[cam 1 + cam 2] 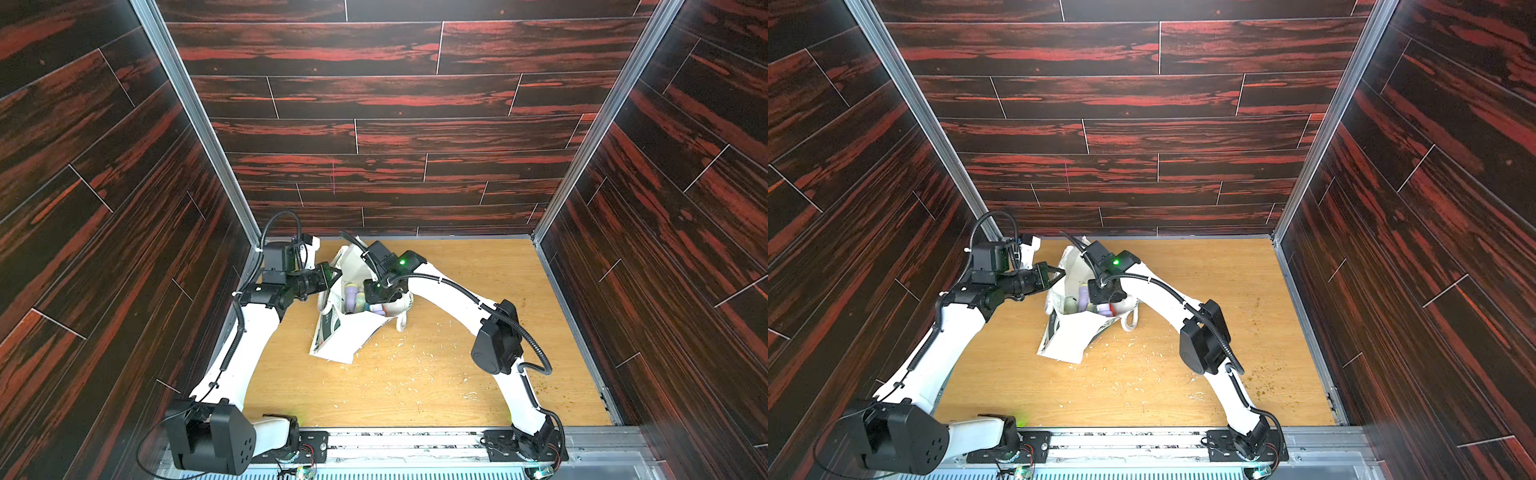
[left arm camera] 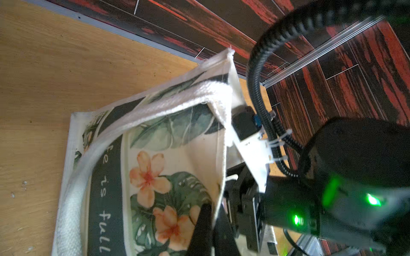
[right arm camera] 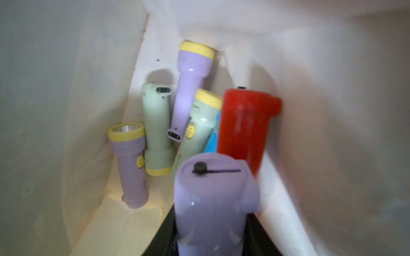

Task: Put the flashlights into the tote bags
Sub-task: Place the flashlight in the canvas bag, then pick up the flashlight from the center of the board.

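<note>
**A lilac flashlight (image 3: pixel 213 199) was gripped inside the cream tote bag (image 1: pixel 345 340).**

The bag, printed with dark leaves, peach flowers and white script, was laid on the wooden table (image 1: pixel 415 395) with its mouth held up. Its rim was pinched by the left gripper (image 1: pixel 333 275), whose jaws were pressed together. The lilac body was clamped between the part-spread jaws of the right gripper (image 3: pixel 210 235), set within that mouth. Beyond it, deeper in the bag, the piled flashlights (image 3: pixel 157 130) were seen: two lilac, two mint, one blue, one red, the pastel ones yellow-rimmed.
</note>
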Robot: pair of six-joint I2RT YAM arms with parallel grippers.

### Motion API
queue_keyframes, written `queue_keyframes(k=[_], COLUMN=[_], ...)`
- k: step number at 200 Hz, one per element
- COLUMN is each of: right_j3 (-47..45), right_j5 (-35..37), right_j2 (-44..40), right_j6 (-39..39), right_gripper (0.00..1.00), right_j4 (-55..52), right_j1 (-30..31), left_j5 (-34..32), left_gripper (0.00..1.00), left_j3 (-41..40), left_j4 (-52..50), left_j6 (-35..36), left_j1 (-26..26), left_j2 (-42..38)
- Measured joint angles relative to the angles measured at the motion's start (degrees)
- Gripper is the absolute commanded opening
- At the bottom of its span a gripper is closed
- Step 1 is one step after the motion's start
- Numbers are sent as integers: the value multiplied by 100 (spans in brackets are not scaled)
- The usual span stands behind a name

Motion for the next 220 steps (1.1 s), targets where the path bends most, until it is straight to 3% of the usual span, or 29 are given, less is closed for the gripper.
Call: queue_keyframes(k=[72,145,220], right_j3=[332,389,1165], right_j5=[-11,-35,-39], right_j2=[374,374,166], right_j6=[404,428,212], right_gripper=[12,50,67], right_j4=[-249,-275,-352], right_j1=[-31,-31,-66], left_j5=[-17,-35,-275], left_gripper=[0,0,0], left_j3=[0,0,0], left_j4=[22,17,-35], left_j6=[2,2,48], left_j1=[11,20,42], left_j2=[-2,-2,-2])
